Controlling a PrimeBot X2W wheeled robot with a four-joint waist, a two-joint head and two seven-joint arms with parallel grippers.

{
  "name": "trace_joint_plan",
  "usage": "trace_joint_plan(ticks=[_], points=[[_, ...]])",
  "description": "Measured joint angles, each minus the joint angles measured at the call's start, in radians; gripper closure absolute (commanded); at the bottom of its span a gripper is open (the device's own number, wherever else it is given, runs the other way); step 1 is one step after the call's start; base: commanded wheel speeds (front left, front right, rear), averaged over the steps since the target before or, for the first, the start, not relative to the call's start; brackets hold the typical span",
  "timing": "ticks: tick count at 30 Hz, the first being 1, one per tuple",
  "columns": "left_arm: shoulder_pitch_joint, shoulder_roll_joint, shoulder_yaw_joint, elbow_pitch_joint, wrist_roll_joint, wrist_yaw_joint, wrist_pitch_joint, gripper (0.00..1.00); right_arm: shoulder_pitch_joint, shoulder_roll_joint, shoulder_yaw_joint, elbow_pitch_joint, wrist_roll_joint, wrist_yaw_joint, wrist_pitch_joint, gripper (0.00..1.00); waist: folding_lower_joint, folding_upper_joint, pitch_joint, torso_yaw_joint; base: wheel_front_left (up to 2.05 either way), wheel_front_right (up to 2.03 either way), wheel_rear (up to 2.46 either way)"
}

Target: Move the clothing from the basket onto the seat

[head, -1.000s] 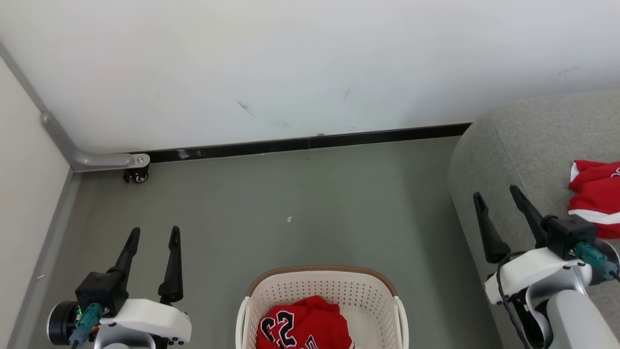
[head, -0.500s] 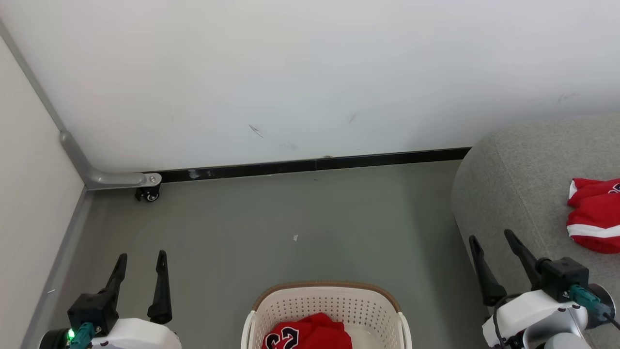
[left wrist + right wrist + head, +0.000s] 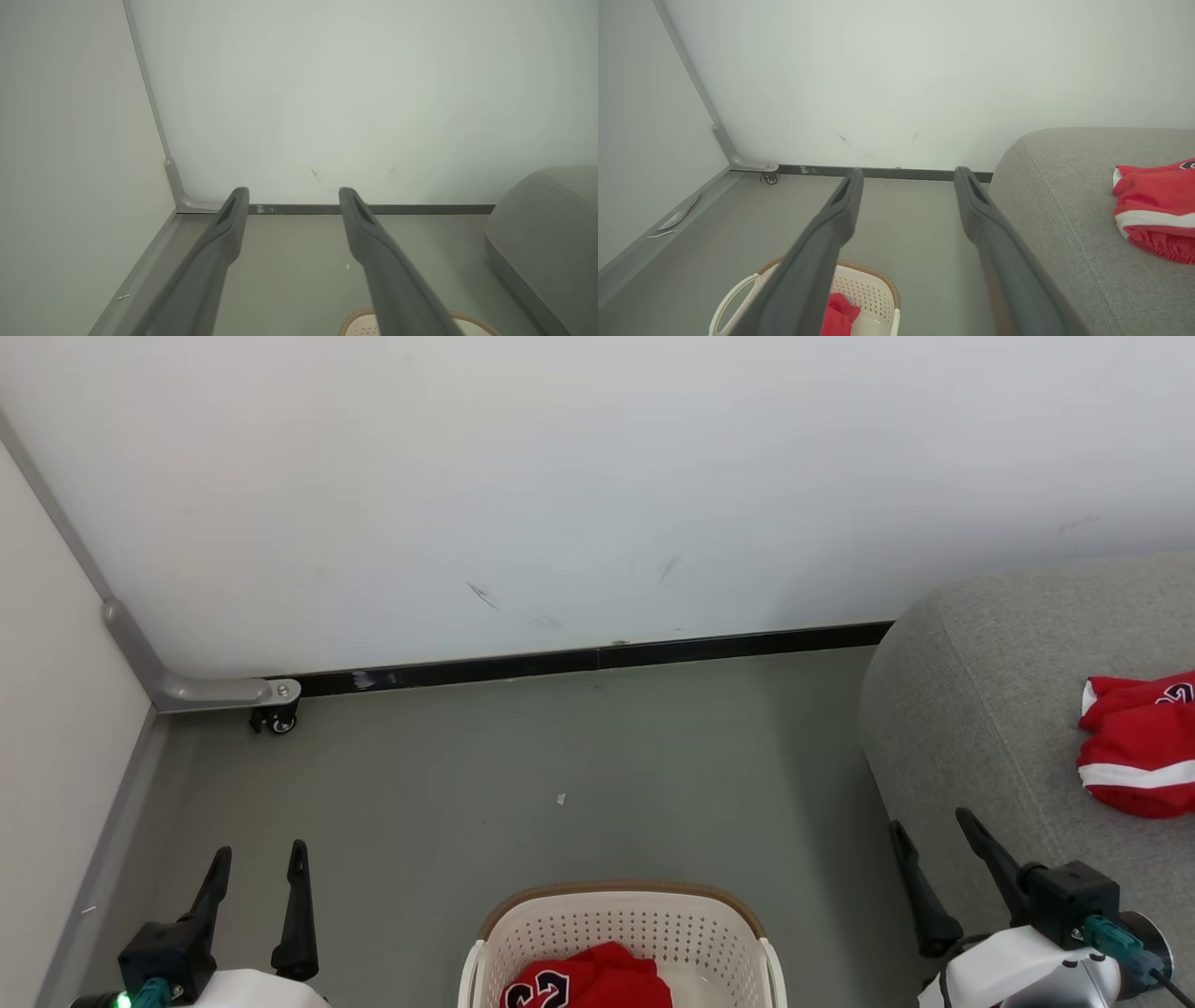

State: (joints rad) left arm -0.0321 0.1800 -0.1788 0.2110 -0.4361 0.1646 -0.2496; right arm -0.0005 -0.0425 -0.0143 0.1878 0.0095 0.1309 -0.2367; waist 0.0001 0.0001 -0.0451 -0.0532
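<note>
The cream basket (image 3: 624,933) with its brown rim sits at the bottom centre of the head view, with a red numbered piece of clothing (image 3: 588,980) inside; the basket (image 3: 871,291) also appears low in the right wrist view. Another red garment with white trim (image 3: 1134,747) lies on the grey seat (image 3: 980,709) at the right, and that garment (image 3: 1155,210) appears on the seat (image 3: 1064,196) in the right wrist view. My left gripper (image 3: 257,863) is open and empty at lower left. Beside the seat's edge my right gripper (image 3: 929,821) is open and empty.
A white wall with a black baseboard (image 3: 597,658) runs across the back. A grey metal bar with a small caster wheel (image 3: 274,719) stands in the left corner. Grey floor (image 3: 560,775) lies between the basket and the wall, with a small white scrap (image 3: 560,799) on it.
The whole head view has shifted, so the camera moved. Both grippers now sit lower in the picture, still open and empty. The clothing lies as before.
</note>
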Motion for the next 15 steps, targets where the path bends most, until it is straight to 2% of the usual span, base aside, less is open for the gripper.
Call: trace_joint_plan(ticks=[15], points=[[0.0,-0.01,0.003,-0.006,0.009,-0.005,0.0,0.0,0.018,0.001,0.0,-0.051,0.002,0.0,0.012,0.0,0.0,0.0,0.007,-0.004,0.0,0.0,0.0]])
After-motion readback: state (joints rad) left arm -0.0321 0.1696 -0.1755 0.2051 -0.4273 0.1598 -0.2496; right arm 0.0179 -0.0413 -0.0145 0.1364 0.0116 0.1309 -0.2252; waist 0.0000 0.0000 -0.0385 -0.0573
